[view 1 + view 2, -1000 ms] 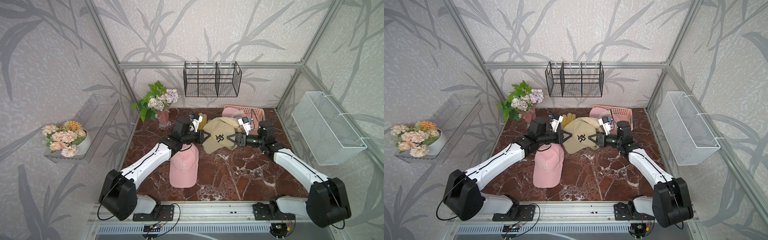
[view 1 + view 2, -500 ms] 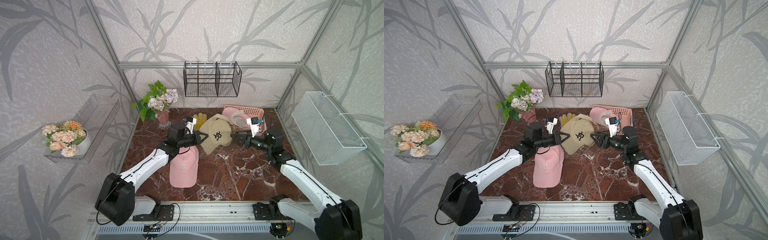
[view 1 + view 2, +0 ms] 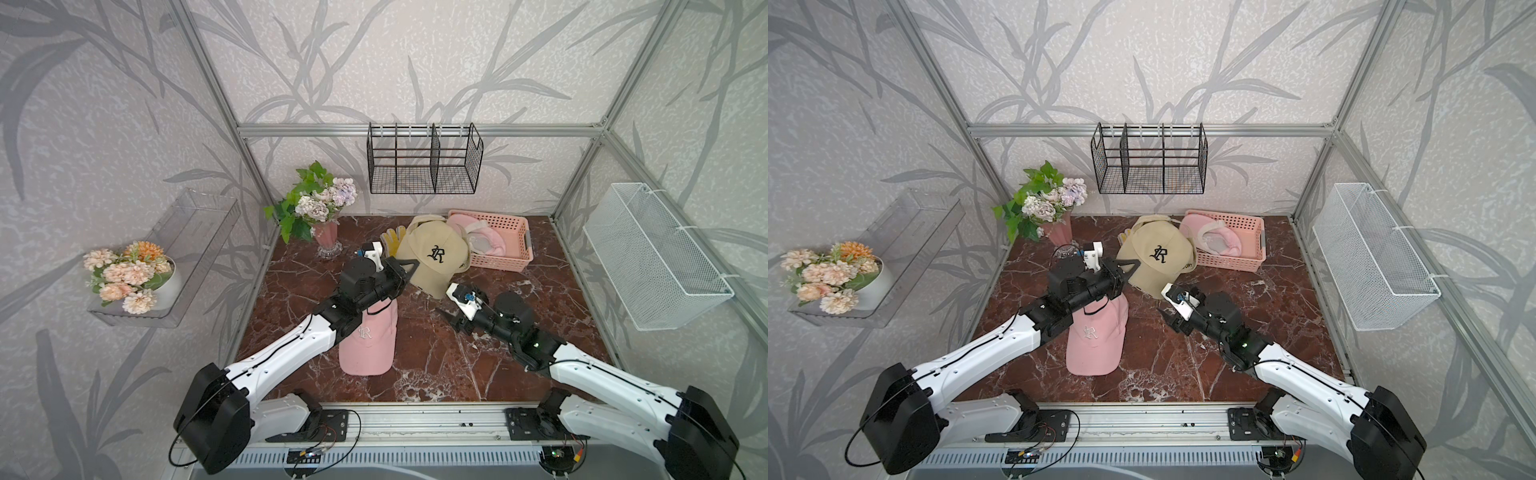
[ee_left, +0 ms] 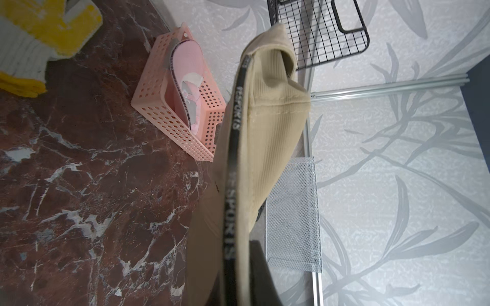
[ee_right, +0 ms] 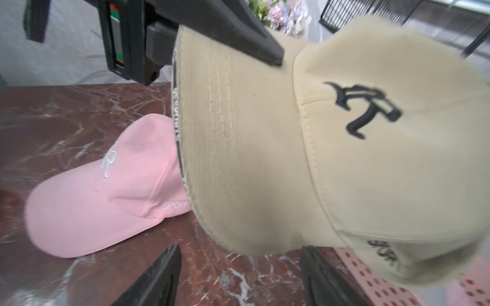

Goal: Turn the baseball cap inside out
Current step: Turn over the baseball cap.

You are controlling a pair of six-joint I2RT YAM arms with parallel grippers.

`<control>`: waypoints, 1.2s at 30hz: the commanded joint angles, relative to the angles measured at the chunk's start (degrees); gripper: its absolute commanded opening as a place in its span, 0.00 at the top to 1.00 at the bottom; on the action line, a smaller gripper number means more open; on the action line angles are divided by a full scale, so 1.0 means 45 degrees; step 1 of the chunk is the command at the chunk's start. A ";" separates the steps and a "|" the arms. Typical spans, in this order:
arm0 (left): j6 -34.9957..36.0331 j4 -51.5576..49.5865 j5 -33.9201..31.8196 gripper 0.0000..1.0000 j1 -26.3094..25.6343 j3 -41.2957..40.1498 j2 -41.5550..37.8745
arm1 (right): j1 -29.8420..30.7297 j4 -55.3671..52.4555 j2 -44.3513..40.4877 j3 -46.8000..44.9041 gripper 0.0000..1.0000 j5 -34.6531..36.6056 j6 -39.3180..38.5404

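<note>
My left claw (image 3: 409, 266) clamped on the brim's edge, beige baseball cap (image 3: 436, 253) lifted over the bench (image 3: 540, 299) before the pink basket (image 3: 505, 249), long axis front-to-back, brim toward me, black logo up, right side out, my right claw (image 5: 240, 275) gaping near the brim

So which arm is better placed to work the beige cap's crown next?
Likely right: the right gripper is open, facing the cap; the left gripper is shut on its brim, holding it up.
</note>
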 commanded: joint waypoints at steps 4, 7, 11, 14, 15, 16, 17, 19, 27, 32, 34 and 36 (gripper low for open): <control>-0.1296 0.0680 -0.0466 1.00 -0.0402 0.0189 -0.0106 | 0.0870 0.3707 0.1074 0.0060 0.25 0.3502 -0.2449; -0.1487 0.0682 -0.0385 1.00 -0.0482 0.0206 -0.0034 | 0.1010 0.4409 0.1698 0.0230 0.30 0.4160 -0.2890; -0.1404 0.0824 -0.0355 0.98 -0.0518 0.0179 0.0020 | 0.1140 0.5641 0.2265 0.0295 0.70 0.5090 -0.3490; -0.0290 0.0570 -0.0505 0.56 -0.0563 0.0415 0.0192 | 0.1205 0.4757 0.2178 0.0693 1.00 0.5676 -0.3466; 0.0221 0.0326 -0.0585 0.46 -0.0565 0.0581 0.0219 | 0.1198 0.3993 0.2115 0.0893 1.00 0.5849 -0.3368; 0.0931 -0.0003 -0.0655 0.39 -0.0568 0.0780 0.0257 | 0.1205 0.3549 0.2050 0.1062 1.00 0.6021 -0.3276; 0.1548 -0.0037 -0.0588 0.33 -0.0553 0.0895 0.0276 | 0.1198 0.3268 0.1979 0.1170 1.00 0.6310 -0.3109; 0.2899 -0.0335 -0.0524 0.22 -0.0568 0.1174 0.0330 | 0.1197 0.2918 0.1828 0.1332 1.00 0.6769 -0.2786; 1.0183 -0.2927 -0.2896 0.03 -0.0557 0.2222 -0.0512 | 0.0512 -0.3203 0.0598 0.3364 1.00 0.5720 0.0170; 1.6126 -0.3619 -0.3083 0.03 -0.0568 0.2532 -0.0848 | -0.1029 -0.7512 0.0337 0.5235 1.00 0.2144 0.2218; 1.8571 -0.3847 -0.2136 0.03 -0.0563 0.2585 -0.0882 | -0.1429 -0.9054 0.0619 0.6061 1.00 0.1237 0.2547; 2.0255 -0.4293 -0.1023 0.04 -0.0570 0.2794 -0.0817 | -0.1503 -1.0142 0.0984 0.6696 1.00 0.0860 0.2529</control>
